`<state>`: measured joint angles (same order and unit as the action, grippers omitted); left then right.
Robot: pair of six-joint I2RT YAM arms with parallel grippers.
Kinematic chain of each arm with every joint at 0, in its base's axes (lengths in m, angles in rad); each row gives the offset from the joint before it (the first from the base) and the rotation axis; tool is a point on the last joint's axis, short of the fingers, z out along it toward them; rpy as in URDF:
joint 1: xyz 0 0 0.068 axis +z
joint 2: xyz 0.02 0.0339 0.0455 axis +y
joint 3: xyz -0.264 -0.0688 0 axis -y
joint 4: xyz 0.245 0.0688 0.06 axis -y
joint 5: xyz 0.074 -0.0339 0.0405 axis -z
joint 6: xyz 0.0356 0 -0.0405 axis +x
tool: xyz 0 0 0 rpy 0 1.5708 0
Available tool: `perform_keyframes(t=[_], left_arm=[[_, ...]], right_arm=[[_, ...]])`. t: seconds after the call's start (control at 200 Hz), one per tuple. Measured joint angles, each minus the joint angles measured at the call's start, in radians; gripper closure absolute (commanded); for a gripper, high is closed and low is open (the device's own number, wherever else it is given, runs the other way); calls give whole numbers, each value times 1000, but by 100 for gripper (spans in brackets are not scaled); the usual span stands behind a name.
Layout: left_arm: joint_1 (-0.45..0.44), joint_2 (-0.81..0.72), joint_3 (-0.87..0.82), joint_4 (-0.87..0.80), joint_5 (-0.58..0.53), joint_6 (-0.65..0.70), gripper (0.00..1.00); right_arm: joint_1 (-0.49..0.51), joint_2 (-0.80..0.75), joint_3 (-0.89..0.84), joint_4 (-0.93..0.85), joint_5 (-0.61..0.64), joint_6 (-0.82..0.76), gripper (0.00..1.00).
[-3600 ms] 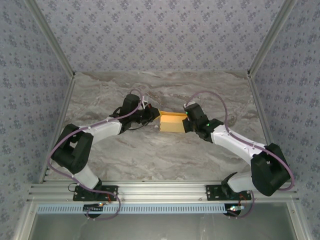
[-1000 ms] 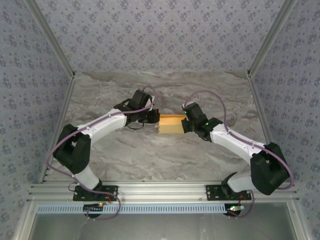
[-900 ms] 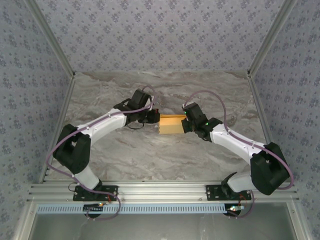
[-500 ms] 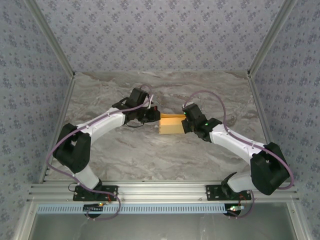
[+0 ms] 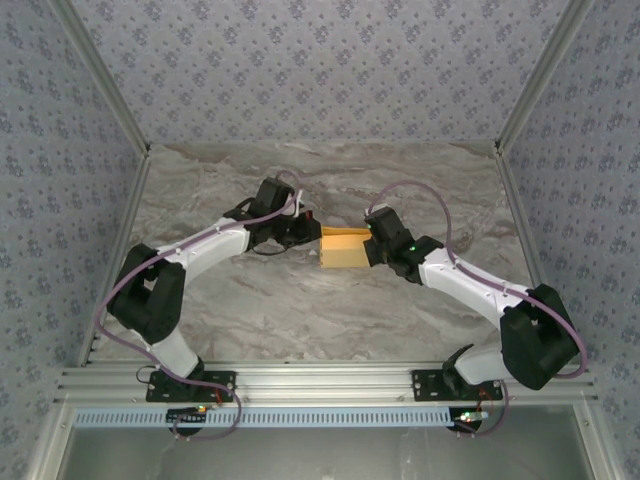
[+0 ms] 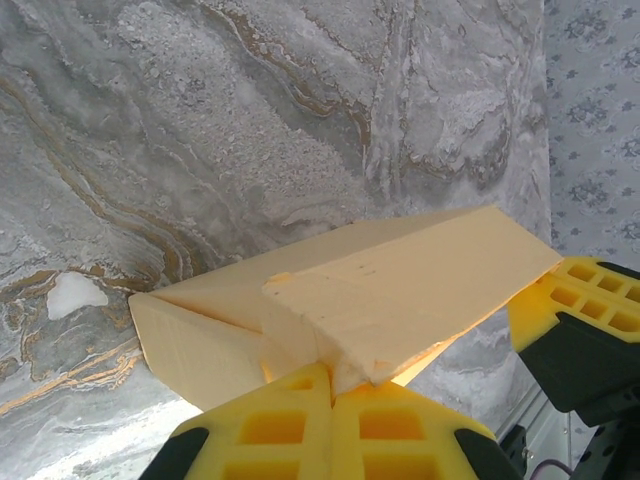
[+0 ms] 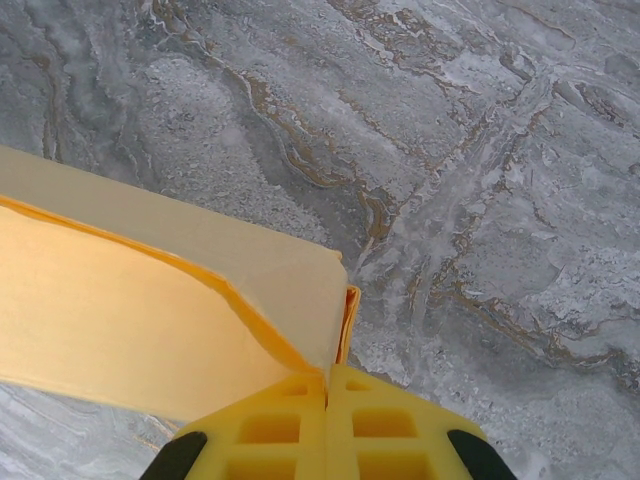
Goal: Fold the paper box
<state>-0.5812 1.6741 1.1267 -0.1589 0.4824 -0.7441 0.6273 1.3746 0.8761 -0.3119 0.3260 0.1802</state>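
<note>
Over the last second the left arm's wrist has swung slightly left and the paper box point(image 5: 345, 249) has edged a touch to the right, still bridged between the two grippers. Nearest is an aluminium rail point(image 5: 320, 380) across the table's near edge, with both arm bases bolted to it. Beyond it lies a grey marble-patterned tabletop point(image 5: 300, 310) veined in brown. At mid-table the left gripper point(image 5: 312, 232) meets the box's left end and the right gripper point(image 5: 372, 245) its right end. In the left wrist view the left gripper point(image 6: 330, 400) has its yellow fingers pressed together, pinching the edge of a folded flap of the box point(image 6: 400, 280). In the right wrist view the right gripper point(image 7: 326, 410) is likewise closed tight, with a thin orange edge of card point(image 7: 130, 320) running into the seam between its fingers. Walls of blue-grey flowered paper point(image 5: 320, 70) close in the left, right and far sides. From above, the wrists cover both grip points. The box runs off the left edge of the right wrist view, and its underside cannot be made out.
</note>
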Motion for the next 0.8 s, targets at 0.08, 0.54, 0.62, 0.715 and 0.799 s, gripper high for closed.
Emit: perform_keyframes(t=[0.08, 0.54, 0.62, 0.715, 0.799], left_arm=[[3, 0, -6, 14, 6, -11, 100], [12, 0, -38, 93, 34, -98, 100], [12, 0, -42, 108, 45, -120, 100], [13, 3, -45, 114, 53, -134, 100], [13, 3, -45, 115, 52, -136, 100]], right_arm=[[0, 1, 0, 2, 1, 0, 100], [6, 3, 0, 3, 9, 0, 100], [8, 4, 0, 3, 9, 0, 100], [8, 4, 0, 3, 11, 0, 100], [8, 5, 0, 3, 11, 0, 100]])
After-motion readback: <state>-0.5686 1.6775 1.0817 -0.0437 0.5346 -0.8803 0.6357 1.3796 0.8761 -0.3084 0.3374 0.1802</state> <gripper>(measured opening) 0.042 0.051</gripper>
